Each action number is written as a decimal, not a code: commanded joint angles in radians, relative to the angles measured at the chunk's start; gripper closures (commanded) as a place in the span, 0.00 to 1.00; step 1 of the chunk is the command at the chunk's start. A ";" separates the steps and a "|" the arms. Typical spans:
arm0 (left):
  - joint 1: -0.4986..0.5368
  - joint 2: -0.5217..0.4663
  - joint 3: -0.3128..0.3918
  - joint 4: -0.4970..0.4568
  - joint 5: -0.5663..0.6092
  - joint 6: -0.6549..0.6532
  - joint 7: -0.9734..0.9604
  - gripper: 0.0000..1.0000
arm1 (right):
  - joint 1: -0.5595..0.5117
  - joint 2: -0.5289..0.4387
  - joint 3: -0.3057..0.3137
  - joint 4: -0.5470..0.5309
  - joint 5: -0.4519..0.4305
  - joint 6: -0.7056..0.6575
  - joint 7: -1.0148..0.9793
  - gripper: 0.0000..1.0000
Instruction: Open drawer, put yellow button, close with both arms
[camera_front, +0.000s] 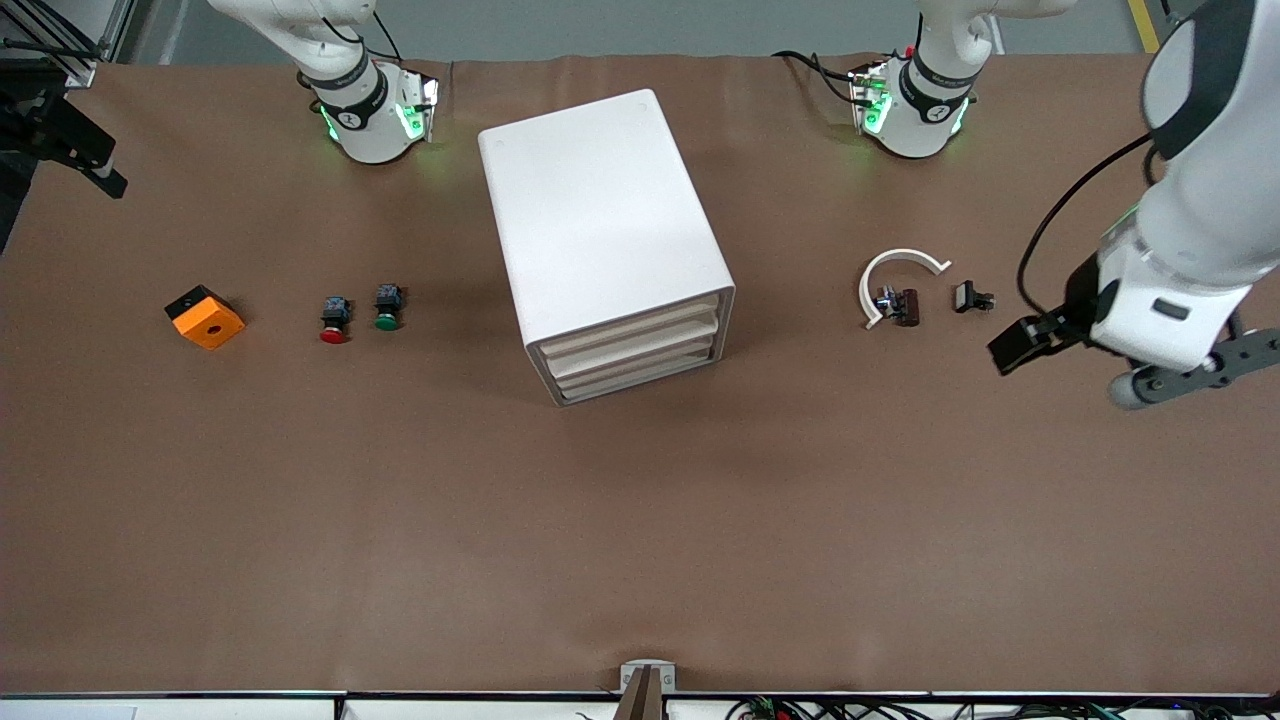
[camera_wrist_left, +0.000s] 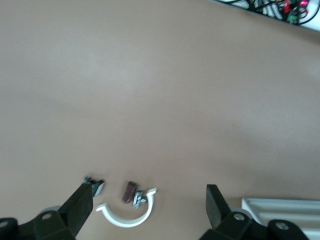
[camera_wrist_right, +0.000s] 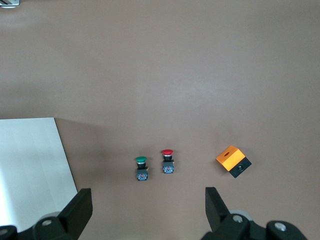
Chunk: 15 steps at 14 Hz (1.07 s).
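The white cabinet (camera_front: 600, 220) stands mid-table, and its topmost drawer (camera_front: 628, 329) is closed flush like the two below it. No yellow button shows in any view. My left gripper (camera_front: 1025, 345) hangs open and empty above the table at the left arm's end. In the left wrist view it (camera_wrist_left: 150, 189) frames a white ring piece (camera_wrist_left: 125, 216) below. My right gripper (camera_wrist_right: 147, 195) is open and empty, high over the table at the right arm's end. The green button (camera_wrist_right: 141, 167) and red button (camera_wrist_right: 167, 161) lie below it.
The red button (camera_front: 335, 320), green button (camera_front: 387, 307) and an orange square block (camera_front: 205, 317) lie toward the right arm's end. A white ring piece (camera_front: 895, 280), a dark metal part (camera_front: 897, 305) and a small black part (camera_front: 970, 297) lie toward the left arm's end.
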 joint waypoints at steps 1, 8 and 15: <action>0.043 -0.099 -0.008 -0.086 0.003 -0.023 0.093 0.00 | -0.001 0.005 0.000 0.009 -0.001 -0.012 0.011 0.00; 0.082 -0.336 0.001 -0.371 -0.009 0.025 0.246 0.00 | 0.001 0.013 0.000 0.007 -0.010 -0.014 0.010 0.00; 0.126 -0.346 0.027 -0.347 -0.073 -0.010 0.347 0.00 | 0.007 0.030 0.004 0.007 -0.010 -0.054 0.008 0.00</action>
